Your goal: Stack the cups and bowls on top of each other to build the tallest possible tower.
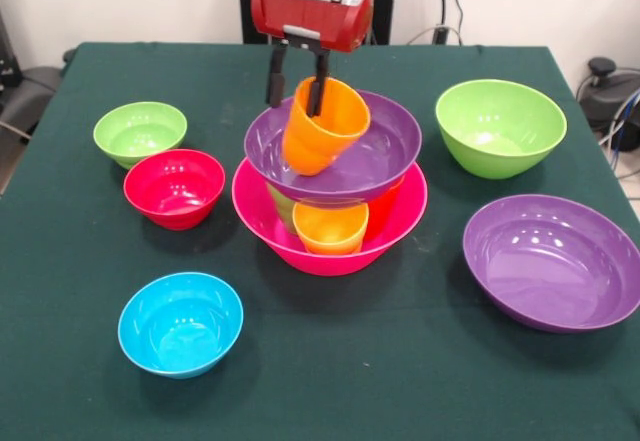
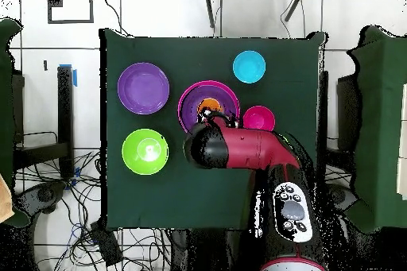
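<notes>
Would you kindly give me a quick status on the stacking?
Gripper open at orange cup, tilted over purple bowl. Tower: pink bowl, cups inside, purple bowl on top. Nothing in the way.

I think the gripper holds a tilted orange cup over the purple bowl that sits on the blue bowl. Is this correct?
Not quite. In the front view the gripper is open at the tilted orange cup over the purple bowl, and that bowl rests over the hot-pink bowl, on cups inside it. The blue bowl stands alone, nearer the camera.
</notes>
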